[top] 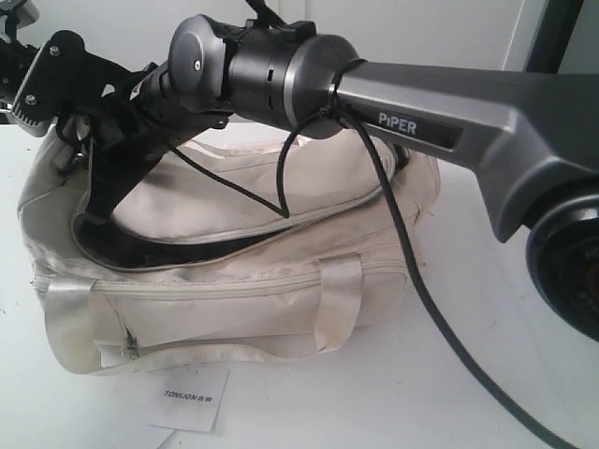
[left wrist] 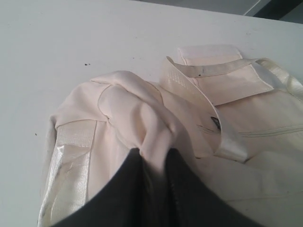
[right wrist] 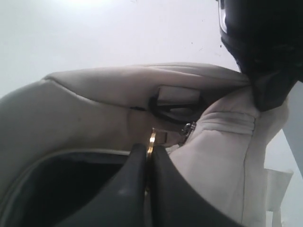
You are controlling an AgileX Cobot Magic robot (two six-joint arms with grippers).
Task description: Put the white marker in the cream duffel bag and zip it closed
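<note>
- Zipping the bag (top: 281,309) shut is, we judge, the step in hand: its top gapes along the curved flap (top: 234,201) and the black lining (top: 187,251) shows.
- We cannot see the marker in any view. We take it to lie inside the bag, hidden in the dark opening, but we cannot confirm this.
- Our right gripper (right wrist: 149,147) has its fingers narrowed onto the small gold zip pull (right wrist: 152,135), at the end of the bag nearest the left edge of the worktop (top: 487,374).
- Our left gripper (left wrist: 154,152) pinches a fold of cream fabric at that same end, fingers tight on the cloth.
- To do this well, we hold the left pinch firm as an anchor and draw the pull away from it, towards the right edge of the worktop, following the curve of the zip instead of cutting straight across.
- We pull low and in line with the teeth, since lifting would bunch the soft flap.
- We watch the thin pull, which could slip from the pads under a jerk, so a slow, even draw suits it.
- We mind the black cable (top: 412,271) hanging from our right arm above the bag, which could snag in the zip.
- We ignore the paper card (top: 190,397) between the bag and the near edge.
</note>
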